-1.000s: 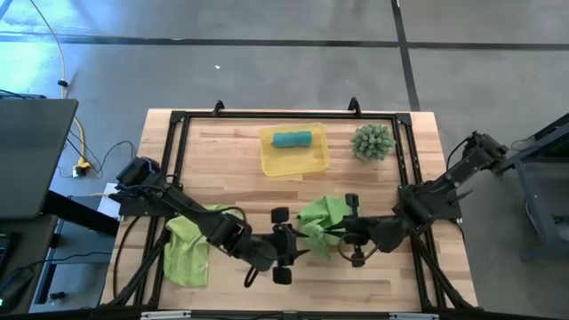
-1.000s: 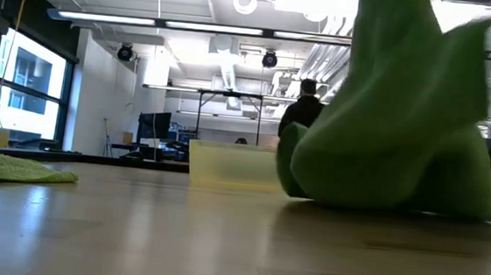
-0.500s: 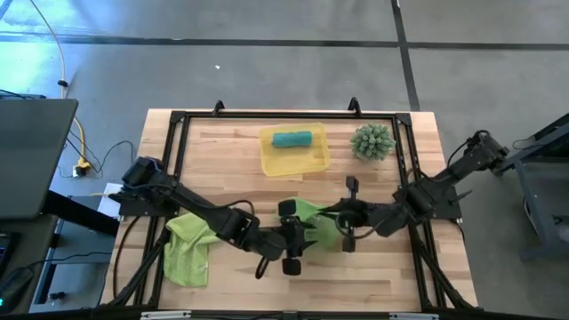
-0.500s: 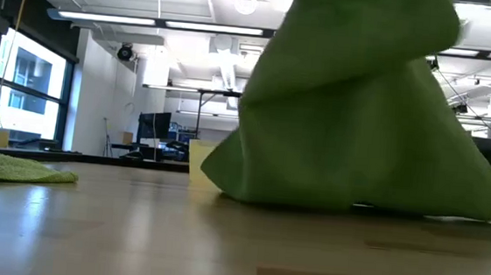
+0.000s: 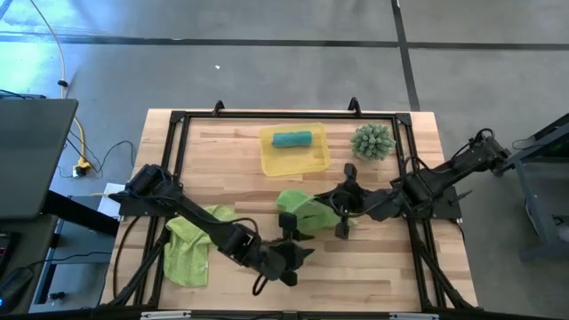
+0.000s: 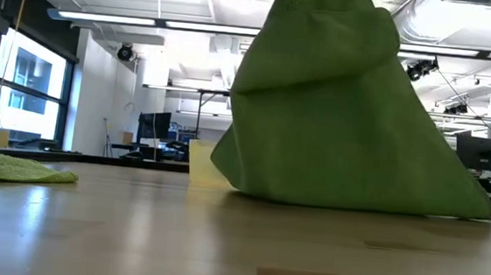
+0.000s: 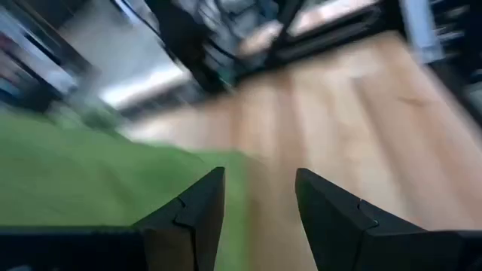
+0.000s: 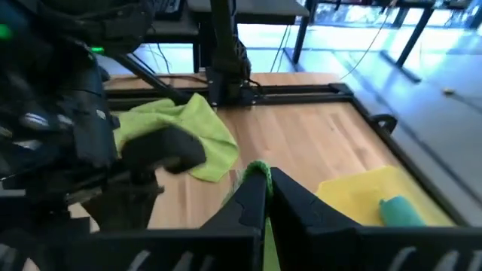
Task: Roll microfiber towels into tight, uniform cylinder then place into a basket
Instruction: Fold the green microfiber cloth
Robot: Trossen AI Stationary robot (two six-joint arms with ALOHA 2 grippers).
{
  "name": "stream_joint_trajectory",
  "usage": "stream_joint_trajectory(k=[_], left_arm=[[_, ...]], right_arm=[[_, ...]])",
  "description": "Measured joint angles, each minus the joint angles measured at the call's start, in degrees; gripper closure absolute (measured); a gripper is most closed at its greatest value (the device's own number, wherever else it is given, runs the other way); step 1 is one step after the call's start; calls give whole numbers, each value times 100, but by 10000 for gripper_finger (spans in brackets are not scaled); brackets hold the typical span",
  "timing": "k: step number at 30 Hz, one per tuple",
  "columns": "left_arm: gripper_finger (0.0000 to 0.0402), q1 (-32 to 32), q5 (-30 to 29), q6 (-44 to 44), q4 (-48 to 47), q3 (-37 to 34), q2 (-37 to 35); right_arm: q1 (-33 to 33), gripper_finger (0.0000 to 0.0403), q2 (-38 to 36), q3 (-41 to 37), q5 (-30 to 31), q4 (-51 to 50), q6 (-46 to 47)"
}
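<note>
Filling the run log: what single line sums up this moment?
right fingers: shut on lifted lime-green microfiber towel | left fingers: open | rolled teal towel: in yellow plastic tray

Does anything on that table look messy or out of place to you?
Yes. Only the teal towel lies rolled in the yellow basket. One lime-green towel is bunched up mid-table, pinched by the right gripper, and another lime-green towel lies crumpled at the table's left edge. A spiky green plant sits beside the basket.
</note>
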Motion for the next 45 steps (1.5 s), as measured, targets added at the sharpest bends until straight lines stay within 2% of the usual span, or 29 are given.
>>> stream_joint_trajectory(k=[2, 4, 7, 12, 21, 24, 29, 34, 36, 38, 42, 45], left_arm=[[248, -4, -304, 722, 158, 3, 12], [248, 98, -242, 1101, 278, 10, 106], [248, 337, 87, 1235, 308, 0, 258], [248, 653, 143, 1269, 627, 0, 430], [248, 856, 298, 2400, 1535, 0, 426], [248, 978, 416, 2193, 1354, 0, 426], [248, 1090, 431, 1027, 289, 0, 424], [248, 793, 1384, 69, -1020, 0, 424], [248, 625, 1435, 12, -1061, 0, 424], [248, 453, 1116, 219, -895, 34, 424], [248, 165, -186, 1113, -163, 208, 412], [248, 62, -984, 1635, 273, 210, 409]], right_arm=[[-62, 403, 0, 0, -140, 4, 253], [-120, 403, 0, 0, -279, 14, 441], [-206, 403, -2, 0, -551, 77, 627], [-293, 403, -2, 0, -904, 88, 636], [-468, 403, -24, 11, -1292, 95, 601], [-500, 403, -11, 8, -1326, 49, 588], [-506, 403, 0, -4, -1385, -42, 590], [-533, 403, 0, -4, -1420, -227, 585], [-577, 403, 0, -4, -1418, -259, 518], [-622, 403, 0, -4, -1404, -261, 485], [-695, 403, 0, -4, -1297, -511, 812], [-694, 403, 0, -4, -451, -1332, 1462]])
